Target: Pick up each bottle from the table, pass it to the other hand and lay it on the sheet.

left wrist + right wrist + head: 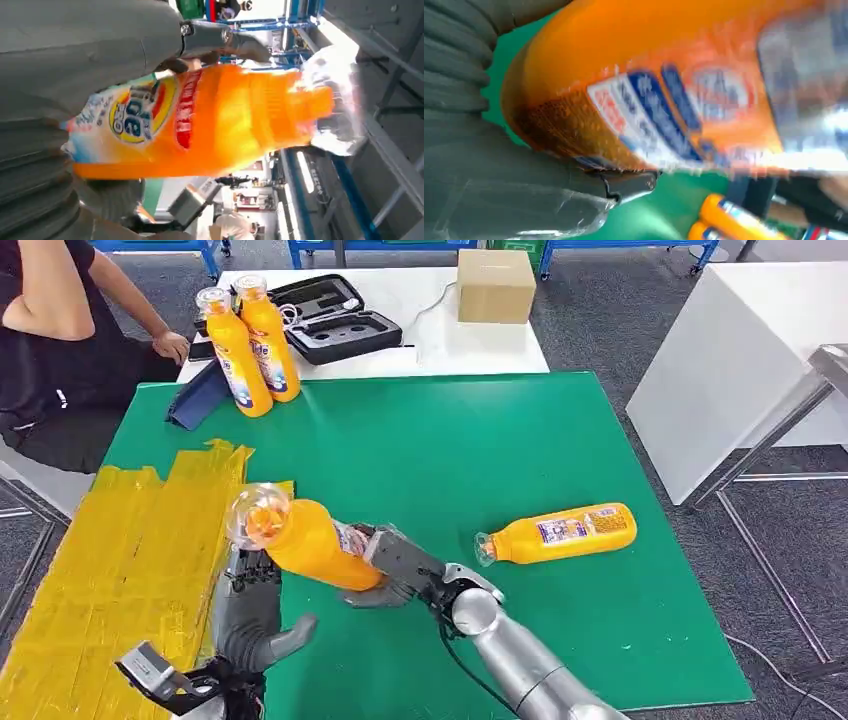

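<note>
R hand point(400, 565) grips the bottle point(310, 540) at its base, arm reaching in from lower right. L hand point(250, 610) underneath, fingers up, thumb out.

A robot lab or test workshop: blue racks point(640, 248) along the top, grey carpet point(600, 310), an open equipment case point(335, 315) and carton point(495, 285) on a white desk point(440, 340).

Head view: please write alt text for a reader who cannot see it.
The right robot hand holds an orange bottle above the green table, over the left robot hand. A yellow sheet lies to the left; another bottle lies flat, and two bottles stand at the far edge.
</note>
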Controlling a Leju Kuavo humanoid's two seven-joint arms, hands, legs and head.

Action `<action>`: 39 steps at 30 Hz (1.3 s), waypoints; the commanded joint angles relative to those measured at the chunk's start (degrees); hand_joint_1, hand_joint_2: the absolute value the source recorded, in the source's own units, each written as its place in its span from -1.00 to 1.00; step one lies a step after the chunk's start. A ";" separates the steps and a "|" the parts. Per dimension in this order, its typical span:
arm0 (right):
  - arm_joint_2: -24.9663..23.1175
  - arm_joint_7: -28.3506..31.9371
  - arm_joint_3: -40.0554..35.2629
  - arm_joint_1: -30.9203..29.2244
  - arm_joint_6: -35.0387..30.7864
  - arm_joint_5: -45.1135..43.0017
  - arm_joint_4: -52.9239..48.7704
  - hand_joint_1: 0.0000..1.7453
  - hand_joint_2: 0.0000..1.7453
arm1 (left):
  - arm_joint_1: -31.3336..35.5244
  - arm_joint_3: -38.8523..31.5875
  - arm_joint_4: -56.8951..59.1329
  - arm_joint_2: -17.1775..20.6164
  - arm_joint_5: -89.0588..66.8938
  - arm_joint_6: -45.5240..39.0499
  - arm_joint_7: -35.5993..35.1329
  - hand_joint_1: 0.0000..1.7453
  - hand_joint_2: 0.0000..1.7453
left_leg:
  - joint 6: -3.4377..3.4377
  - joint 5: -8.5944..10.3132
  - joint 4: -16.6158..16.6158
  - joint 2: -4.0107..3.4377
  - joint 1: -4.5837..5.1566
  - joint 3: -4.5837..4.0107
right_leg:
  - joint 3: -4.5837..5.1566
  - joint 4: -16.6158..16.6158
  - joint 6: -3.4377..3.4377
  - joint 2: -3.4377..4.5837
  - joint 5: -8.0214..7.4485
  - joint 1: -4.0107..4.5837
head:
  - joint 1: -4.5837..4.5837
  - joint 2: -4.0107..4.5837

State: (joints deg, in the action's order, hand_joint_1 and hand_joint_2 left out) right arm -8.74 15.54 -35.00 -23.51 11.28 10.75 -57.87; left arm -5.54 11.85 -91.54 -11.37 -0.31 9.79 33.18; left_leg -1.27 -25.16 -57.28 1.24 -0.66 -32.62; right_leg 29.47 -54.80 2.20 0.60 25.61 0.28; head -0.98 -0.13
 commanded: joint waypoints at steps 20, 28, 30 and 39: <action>-0.96 -3.26 -18.23 -5.13 -1.12 -0.16 2.59 1.00 1.00 | 4.73 2.05 14.26 3.68 -17.29 -11.89 -9.63 -1.00 1.00 | 0.02 -0.02 0.06 -0.21 0.08 0.04 | 0.02 0.00 0.00 0.07 0.02 -0.14 | 0.00 0.00; -0.83 -3.97 -19.03 -5.91 -1.58 -0.97 3.12 1.00 1.00 | 5.58 1.94 16.20 4.07 -22.46 -14.47 -11.69 1.00 1.00 | 0.02 -0.03 0.04 -0.15 0.10 0.00 | 0.03 -0.02 -0.01 0.05 0.03 -0.15 | 0.00 0.00; -0.76 -4.10 -19.20 -6.14 -1.56 -1.13 3.42 1.00 1.00 | 5.62 1.50 16.32 3.94 -22.57 -14.52 -11.69 1.00 1.00 | 0.03 -0.03 0.07 -0.20 0.11 0.01 | 0.03 -0.02 -0.02 0.07 0.03 -0.16 | 0.00 0.00; -0.38 -4.24 -19.56 -6.43 -1.87 -1.46 4.43 1.00 1.00 | 4.99 0.07 15.36 3.27 -19.85 -13.41 -9.50 1.00 1.00 | 0.02 -0.03 0.05 -0.17 0.12 0.00 | 0.04 -0.03 -0.01 0.06 0.04 -0.17 | 0.00 0.00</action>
State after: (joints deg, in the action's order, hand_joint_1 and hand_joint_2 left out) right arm -8.79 10.97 -48.59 -26.29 9.25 9.07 -55.08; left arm -1.90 11.72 -81.64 -8.39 -21.62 -4.83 23.26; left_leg -1.27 -25.15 -57.28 1.27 -0.61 -32.73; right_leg 29.54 -54.81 2.21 0.58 25.61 0.16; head -0.98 -0.13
